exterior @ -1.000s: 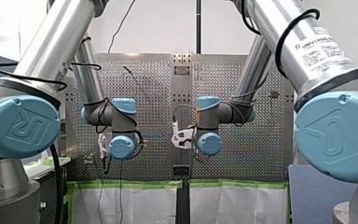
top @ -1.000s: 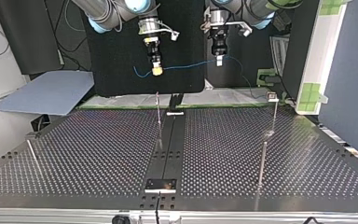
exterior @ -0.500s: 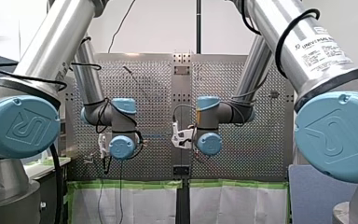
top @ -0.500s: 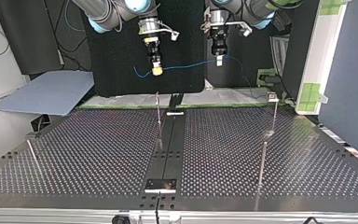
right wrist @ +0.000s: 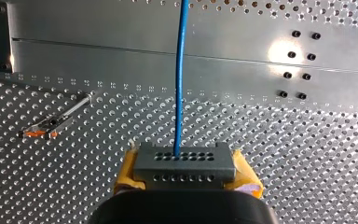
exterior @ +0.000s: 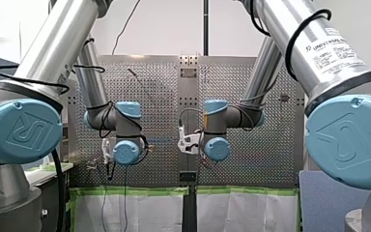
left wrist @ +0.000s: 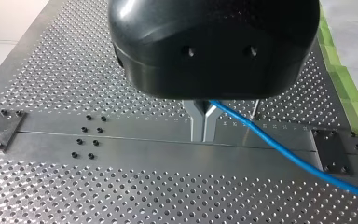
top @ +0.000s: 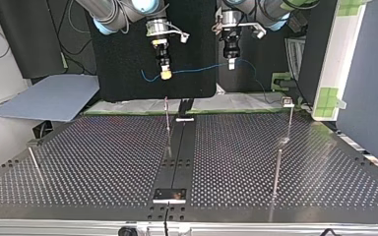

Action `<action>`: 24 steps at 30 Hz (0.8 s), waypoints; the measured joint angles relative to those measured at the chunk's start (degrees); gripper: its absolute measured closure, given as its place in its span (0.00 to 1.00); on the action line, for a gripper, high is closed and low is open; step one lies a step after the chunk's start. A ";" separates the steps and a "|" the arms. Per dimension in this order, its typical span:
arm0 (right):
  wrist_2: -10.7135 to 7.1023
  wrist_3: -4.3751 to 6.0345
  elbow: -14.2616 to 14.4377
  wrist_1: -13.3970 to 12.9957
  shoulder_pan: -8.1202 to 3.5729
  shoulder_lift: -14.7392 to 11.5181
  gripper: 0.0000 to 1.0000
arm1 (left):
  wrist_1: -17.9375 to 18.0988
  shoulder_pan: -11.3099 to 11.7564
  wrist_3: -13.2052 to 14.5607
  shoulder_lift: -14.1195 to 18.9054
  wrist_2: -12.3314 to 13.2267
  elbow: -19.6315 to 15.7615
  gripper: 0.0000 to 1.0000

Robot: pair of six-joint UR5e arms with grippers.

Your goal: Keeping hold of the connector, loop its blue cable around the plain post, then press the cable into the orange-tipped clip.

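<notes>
My right gripper [right wrist: 186,176] is shut with its yellow pads [right wrist: 127,171] on a grey connector [right wrist: 185,156] full of small holes. The blue cable [right wrist: 180,70] runs out of the connector, straight ahead over the perforated table. In the left wrist view my left gripper [left wrist: 204,135] has its metal fingers shut on the blue cable [left wrist: 284,151], which trails off to one side. In the top view both grippers, right [top: 165,73] and left [top: 231,64], hang high above the table's far edge with the cable [top: 197,69] strung between them. The orange-tipped clip [right wrist: 46,126] stands on the perforated table, to the upper left in the right wrist view.
Thin posts rise from the perforated table [top: 103,162]: one by the centre rail [top: 167,123], one at the near right [top: 277,169], one topped with a small block [top: 290,118], one at the left edge [top: 34,164]. A dark rail [top: 179,157] runs down the middle.
</notes>
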 joint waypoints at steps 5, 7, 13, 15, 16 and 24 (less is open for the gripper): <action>0.00 0.00 0.01 0.00 0.00 0.00 1.00 | 0.00 0.00 0.00 0.00 0.00 0.00 0.95; 0.00 0.00 0.01 0.00 0.00 0.00 1.00 | 0.00 0.00 0.00 0.00 0.00 0.00 0.95; 0.00 0.00 0.01 0.00 0.00 0.00 1.00 | 0.00 0.00 0.00 0.00 0.00 0.00 0.95; 0.00 0.00 0.00 0.00 0.00 0.00 1.00 | 0.00 0.00 0.00 0.00 0.00 0.00 0.95; 0.00 0.00 0.00 0.00 0.01 0.00 1.00 | 0.00 0.00 0.00 0.00 0.00 0.00 0.95; 0.00 0.00 0.01 0.00 0.00 0.00 1.00 | 0.00 0.00 0.00 0.00 0.00 0.00 0.95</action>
